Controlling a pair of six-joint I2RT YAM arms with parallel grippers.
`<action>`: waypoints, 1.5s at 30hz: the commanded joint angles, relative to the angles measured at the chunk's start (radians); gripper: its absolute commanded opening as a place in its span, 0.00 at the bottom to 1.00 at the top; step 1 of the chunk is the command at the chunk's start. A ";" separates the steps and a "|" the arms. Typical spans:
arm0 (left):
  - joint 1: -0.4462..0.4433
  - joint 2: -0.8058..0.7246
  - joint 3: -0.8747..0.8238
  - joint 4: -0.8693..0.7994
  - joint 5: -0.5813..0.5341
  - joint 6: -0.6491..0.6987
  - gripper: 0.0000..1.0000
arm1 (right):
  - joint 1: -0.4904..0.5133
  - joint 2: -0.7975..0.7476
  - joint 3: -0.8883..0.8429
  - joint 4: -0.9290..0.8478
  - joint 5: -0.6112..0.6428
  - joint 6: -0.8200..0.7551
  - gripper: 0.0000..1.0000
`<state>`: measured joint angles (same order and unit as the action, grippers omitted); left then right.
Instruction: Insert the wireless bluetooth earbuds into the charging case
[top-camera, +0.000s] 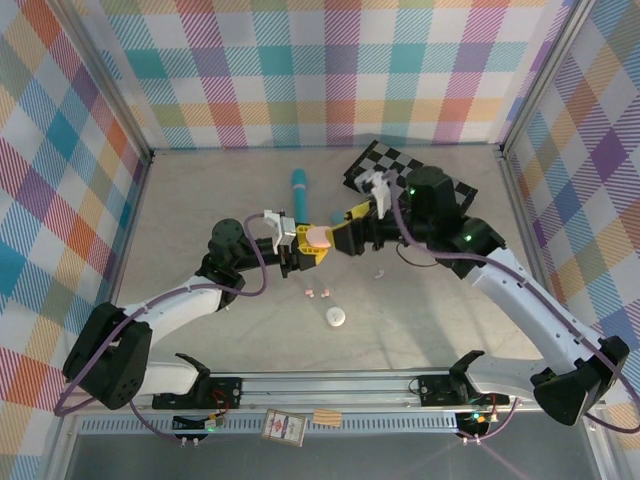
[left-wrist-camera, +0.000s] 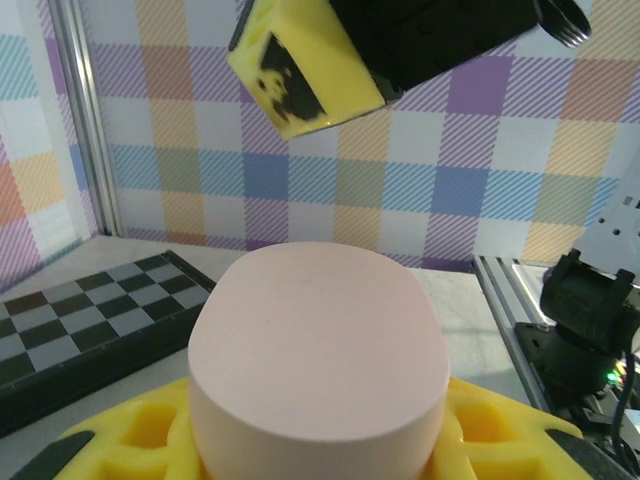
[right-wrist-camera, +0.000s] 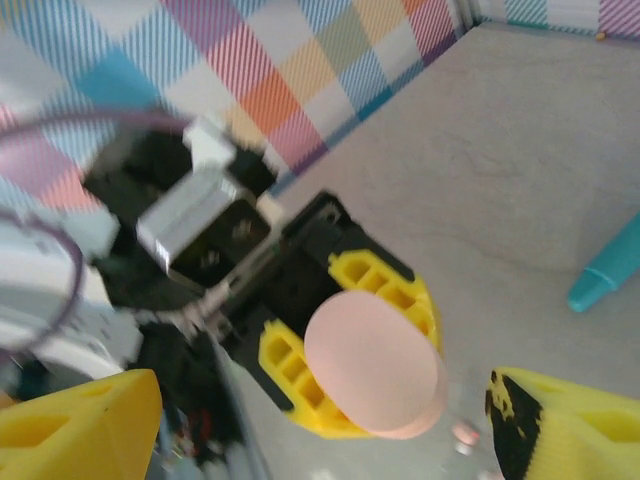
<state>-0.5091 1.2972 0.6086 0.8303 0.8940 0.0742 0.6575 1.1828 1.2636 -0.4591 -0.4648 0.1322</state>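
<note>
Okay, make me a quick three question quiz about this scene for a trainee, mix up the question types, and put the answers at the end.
1. True or false: the left gripper is shut on the pink case.
2. Pick one. The right gripper is: A, open beside the pink case; B, shut tight on nothing; C, clamped on the pink case.
3. Fill the gap: from above, the white case lies ___ to the arm bases than the teal pen does.

Key: 1 true. 2 A. 3 nearer.
</note>
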 joint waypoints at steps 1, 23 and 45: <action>-0.010 -0.038 -0.009 -0.063 0.055 0.024 0.34 | 0.043 -0.009 -0.002 -0.088 0.113 -0.303 0.84; -0.023 -0.071 0.023 -0.149 0.085 0.057 0.34 | 0.073 0.098 -0.012 -0.049 0.062 -0.371 0.86; -0.023 -0.083 0.010 -0.176 0.096 0.098 0.35 | 0.079 0.054 -0.032 0.037 0.277 -0.320 0.85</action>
<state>-0.5224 1.2434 0.6071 0.6422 0.9493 0.1440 0.7410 1.2560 1.2354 -0.4660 -0.2546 -0.2096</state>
